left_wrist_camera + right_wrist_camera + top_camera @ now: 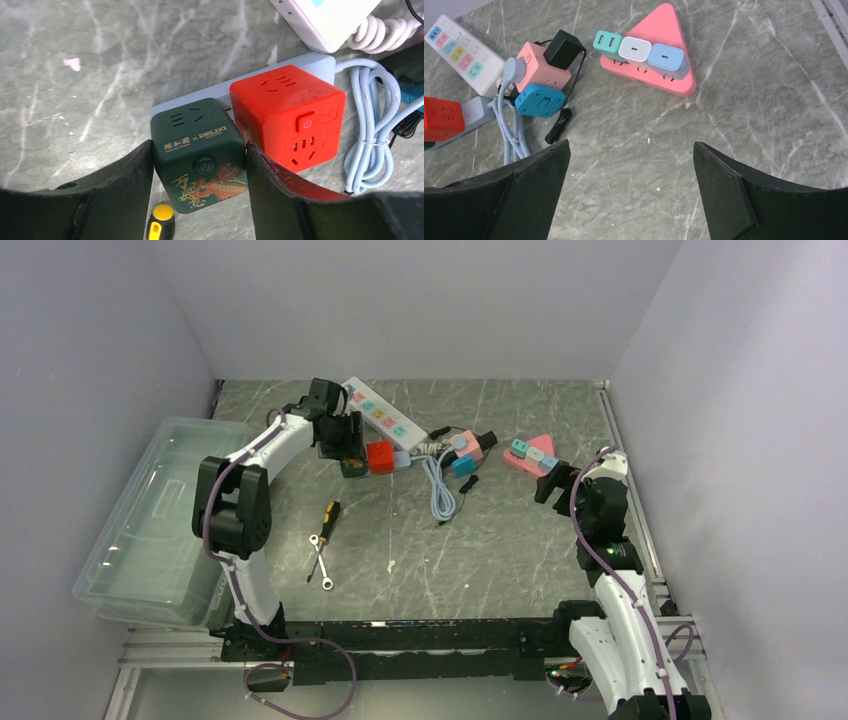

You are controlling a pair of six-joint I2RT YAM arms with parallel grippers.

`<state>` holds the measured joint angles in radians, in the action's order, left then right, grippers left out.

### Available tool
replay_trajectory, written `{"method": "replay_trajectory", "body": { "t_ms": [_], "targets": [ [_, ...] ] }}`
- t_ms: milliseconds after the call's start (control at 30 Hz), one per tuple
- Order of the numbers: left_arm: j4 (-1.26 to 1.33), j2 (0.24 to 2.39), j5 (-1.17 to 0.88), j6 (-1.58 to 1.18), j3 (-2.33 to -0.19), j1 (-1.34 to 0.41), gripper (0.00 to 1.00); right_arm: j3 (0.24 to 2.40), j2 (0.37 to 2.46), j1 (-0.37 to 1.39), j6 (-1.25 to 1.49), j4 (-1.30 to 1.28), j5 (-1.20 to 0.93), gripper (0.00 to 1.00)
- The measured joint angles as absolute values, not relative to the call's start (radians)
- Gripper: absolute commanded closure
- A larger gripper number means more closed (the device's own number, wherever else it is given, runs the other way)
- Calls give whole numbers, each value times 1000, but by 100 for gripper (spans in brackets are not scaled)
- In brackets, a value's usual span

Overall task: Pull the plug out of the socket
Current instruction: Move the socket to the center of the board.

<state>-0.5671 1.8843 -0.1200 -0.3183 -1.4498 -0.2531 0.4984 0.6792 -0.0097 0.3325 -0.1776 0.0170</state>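
Where marbled tabletop (520,540) meets pale walls (420,310), left jaws clamp green plug (200,150) — right jaws apart.

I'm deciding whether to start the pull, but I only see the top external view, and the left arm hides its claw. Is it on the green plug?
Observer: Yes. The left wrist view shows the left claw with both fingers against opposite sides of the green cube plug.
Operator: Is it plugged in?
Observer: It looks seated in the pale power strip, close beside the red cube plug.
Operator: And the right claw?
Observer: Open, holding nothing, facing the pink triangular socket block.
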Motion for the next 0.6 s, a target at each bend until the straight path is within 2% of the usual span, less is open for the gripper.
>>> {"method": "replay_trajectory", "body": {
  "t_ms": [467, 600],
  "targets": [
    [-526, 1884, -266, -323, -1422, -286, 51, 498, 726, -7, 324, -161, -25, 5],
    [-508, 1881, -293, -323, -1408, -300, 50, 502, 747, 40, 321, -163, -26, 5]
  ]
}}
